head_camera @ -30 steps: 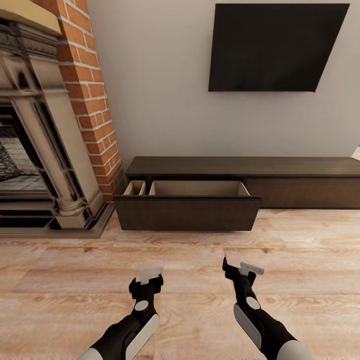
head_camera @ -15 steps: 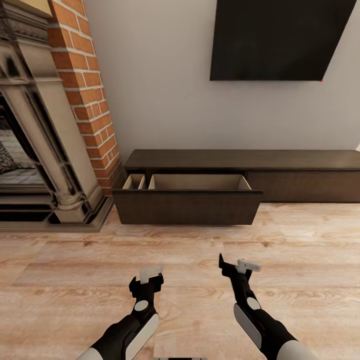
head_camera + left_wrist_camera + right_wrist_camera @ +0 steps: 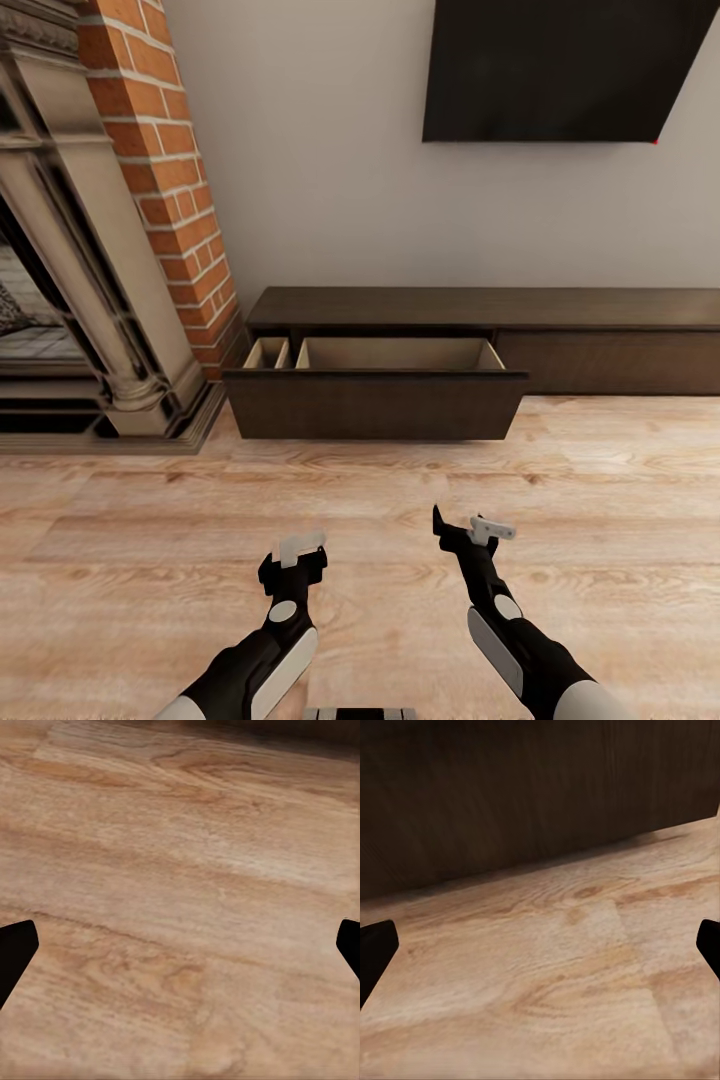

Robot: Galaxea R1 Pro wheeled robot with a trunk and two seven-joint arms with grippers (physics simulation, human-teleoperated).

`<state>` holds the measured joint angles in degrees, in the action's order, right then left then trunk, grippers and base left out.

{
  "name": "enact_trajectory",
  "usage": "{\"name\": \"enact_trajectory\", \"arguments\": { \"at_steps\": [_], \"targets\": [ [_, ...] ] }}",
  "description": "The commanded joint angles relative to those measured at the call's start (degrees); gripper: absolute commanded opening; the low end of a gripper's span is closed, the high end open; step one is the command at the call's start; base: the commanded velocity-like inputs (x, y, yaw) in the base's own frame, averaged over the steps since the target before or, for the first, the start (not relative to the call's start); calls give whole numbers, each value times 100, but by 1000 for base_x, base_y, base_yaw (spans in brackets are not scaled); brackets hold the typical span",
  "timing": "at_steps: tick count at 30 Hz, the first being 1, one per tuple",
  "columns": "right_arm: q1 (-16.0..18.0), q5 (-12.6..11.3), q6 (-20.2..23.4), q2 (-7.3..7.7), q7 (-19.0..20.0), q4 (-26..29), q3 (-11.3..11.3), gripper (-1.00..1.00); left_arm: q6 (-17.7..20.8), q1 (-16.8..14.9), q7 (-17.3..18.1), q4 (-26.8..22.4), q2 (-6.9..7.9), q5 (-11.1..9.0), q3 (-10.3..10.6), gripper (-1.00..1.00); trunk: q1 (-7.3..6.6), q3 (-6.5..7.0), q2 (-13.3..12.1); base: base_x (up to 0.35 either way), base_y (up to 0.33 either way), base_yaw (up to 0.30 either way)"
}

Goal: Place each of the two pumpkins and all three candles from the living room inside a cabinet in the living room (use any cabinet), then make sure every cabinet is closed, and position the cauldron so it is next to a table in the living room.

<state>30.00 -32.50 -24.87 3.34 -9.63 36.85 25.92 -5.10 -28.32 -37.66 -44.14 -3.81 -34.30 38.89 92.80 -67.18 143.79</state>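
Pincers, left and right, hang spread wide and empty over the floor, facing the cabinet against the wall. Its drawer stands open, looks rigid, and likely slides shut with a push on the flat front.

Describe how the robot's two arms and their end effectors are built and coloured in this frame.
Both arms are glossy black with white shell panels along the forearm and a small white oval patch near the wrist. The left end effector is a black block topped by pale grey-white fingers. The right end effector has a black finger and a pale grey-white one. No cables or markings are visible. In the wrist views the fingertips look plain black.
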Motion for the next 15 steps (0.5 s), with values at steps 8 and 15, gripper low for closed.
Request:
{"name": "enact_trajectory", "arguments": {
  "at_steps": [8, 15],
  "targets": [
    [6, -28, -35, 8, -47, 6, 45, 100, -51, -7, -23, 2, 3, -63, 31, 100, 14, -138, 10, 0, 0, 0],
    [6, -28, -36, 8, -47, 6, 45, 100, -45, -7, -30, 2, 3, -68, 31, 100, 22, -205, 14, 0, 0, 0]
  ]
}}
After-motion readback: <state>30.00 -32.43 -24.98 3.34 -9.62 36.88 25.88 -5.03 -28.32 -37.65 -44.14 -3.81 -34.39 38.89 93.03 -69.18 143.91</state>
